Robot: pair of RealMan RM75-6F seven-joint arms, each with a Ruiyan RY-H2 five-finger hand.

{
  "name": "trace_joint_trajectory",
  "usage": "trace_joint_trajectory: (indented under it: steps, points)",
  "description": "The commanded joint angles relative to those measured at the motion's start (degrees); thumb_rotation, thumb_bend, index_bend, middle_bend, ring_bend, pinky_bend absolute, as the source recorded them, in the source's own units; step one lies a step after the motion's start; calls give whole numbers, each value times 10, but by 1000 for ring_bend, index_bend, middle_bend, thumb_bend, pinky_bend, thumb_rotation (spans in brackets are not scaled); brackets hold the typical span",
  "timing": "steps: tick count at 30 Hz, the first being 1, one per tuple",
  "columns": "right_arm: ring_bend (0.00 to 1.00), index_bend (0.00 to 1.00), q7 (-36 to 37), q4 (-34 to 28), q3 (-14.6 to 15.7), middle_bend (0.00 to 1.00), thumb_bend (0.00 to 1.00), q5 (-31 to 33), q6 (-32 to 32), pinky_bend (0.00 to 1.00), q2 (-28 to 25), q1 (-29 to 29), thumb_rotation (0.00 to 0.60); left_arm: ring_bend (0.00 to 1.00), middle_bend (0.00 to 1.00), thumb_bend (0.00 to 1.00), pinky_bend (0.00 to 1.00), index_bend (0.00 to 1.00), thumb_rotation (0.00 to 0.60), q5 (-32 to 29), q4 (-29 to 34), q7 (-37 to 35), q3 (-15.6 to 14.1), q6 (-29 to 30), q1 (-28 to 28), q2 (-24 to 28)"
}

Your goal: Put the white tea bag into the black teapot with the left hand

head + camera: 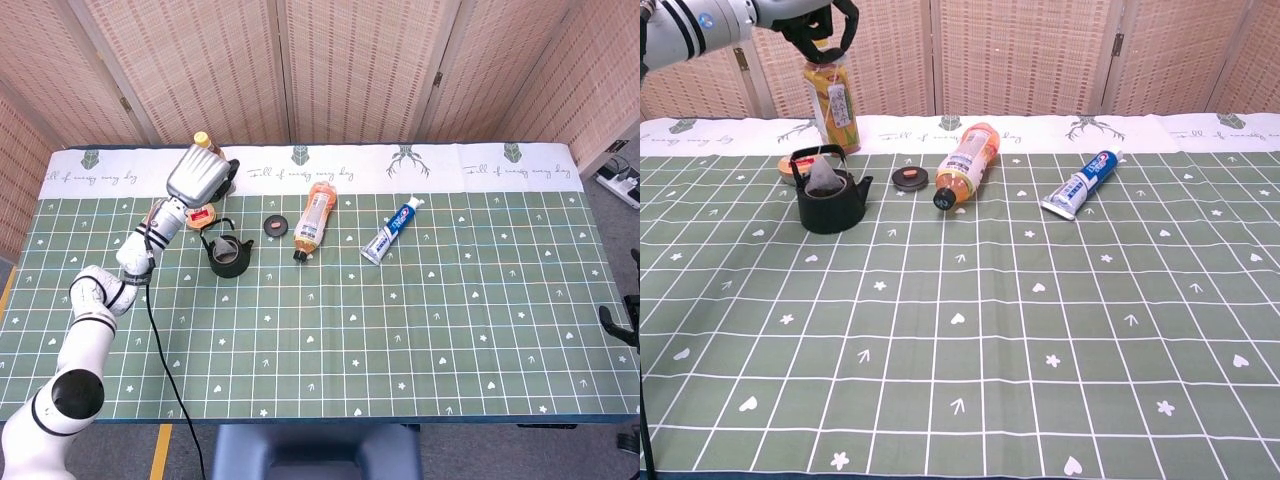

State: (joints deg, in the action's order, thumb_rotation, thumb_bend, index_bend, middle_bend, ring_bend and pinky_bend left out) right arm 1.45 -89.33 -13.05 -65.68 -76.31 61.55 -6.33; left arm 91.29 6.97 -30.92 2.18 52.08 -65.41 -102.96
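The black teapot (pixel 228 257) (pixel 828 201) stands on the green mat at the left. The white tea bag (pixel 825 180) sits in its mouth under the handle, its top poking above the rim. My left hand (pixel 197 172) (pixel 811 16) hangs well above and behind the pot, over the upright bottle, clear of pot and bag. Its dark fingers are curled in and I see nothing between them. At the right edge of the head view only a dark tip of my right hand (pixel 613 319) shows.
An upright tea bottle (pixel 833 104) stands just behind the pot under my left hand. A small orange disc (pixel 200 217) lies left of the pot and a black lid (pixel 910 178) to its right. Further right lie an orange bottle (pixel 966 164) and a toothpaste tube (pixel 1081 186).
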Motion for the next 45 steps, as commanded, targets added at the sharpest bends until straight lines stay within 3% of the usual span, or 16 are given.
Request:
trace_joint_trajectory:
  steps: [1,7,11,16,19,24,32,35,39,43,45]
  points:
    - [0,0,-1,1,0,0,365,1,1,0,0,-1,600,1000,1000,468,1000,664,600,-2,0,0,-2,-4,0,0]
    - [0,0,-4,1,0,0,365,4,1,0,2,-2,600,1000,1000,467,1000,654,600,6,12,-10,-18,10,25,3]
    - [0,0,-8,-4,4,0,365,-5,-5,0,2,-1,600,1000,1000,466,1000,640,600,15,37,-24,-31,76,57,6]
    - [0,0,-11,-14,12,0,365,-26,-19,0,2,3,600,1000,1000,465,1000,515,600,22,74,-18,-39,151,90,21]
    - [0,0,-10,-19,16,0,365,-39,-27,0,1,6,600,1000,1000,466,1000,501,600,19,102,3,-36,185,109,40]
    - [0,0,-6,-24,23,0,365,-56,-40,0,-1,11,600,1000,1000,465,1000,503,600,12,176,51,-34,236,155,85]
    - [0,0,-7,-30,33,0,365,-81,-50,0,-1,14,600,1000,1000,465,1000,434,600,18,366,140,-39,326,229,177]
    - [0,0,-6,-30,35,0,365,-88,-53,0,0,14,600,1000,1000,466,1000,384,600,16,466,159,-47,325,251,227]
    - [0,0,-10,-27,39,0,365,-92,-43,0,2,9,600,1000,1000,441,1000,263,600,13,597,159,-71,273,262,289]
    - [0,0,-10,-31,43,0,365,-104,-49,0,2,10,600,1000,1000,382,1000,54,600,-11,701,119,-91,159,243,349]
    - [0,0,-9,-31,43,0,365,-106,-53,0,1,11,600,1000,1000,372,1000,5,600,-23,733,92,-95,100,224,376]
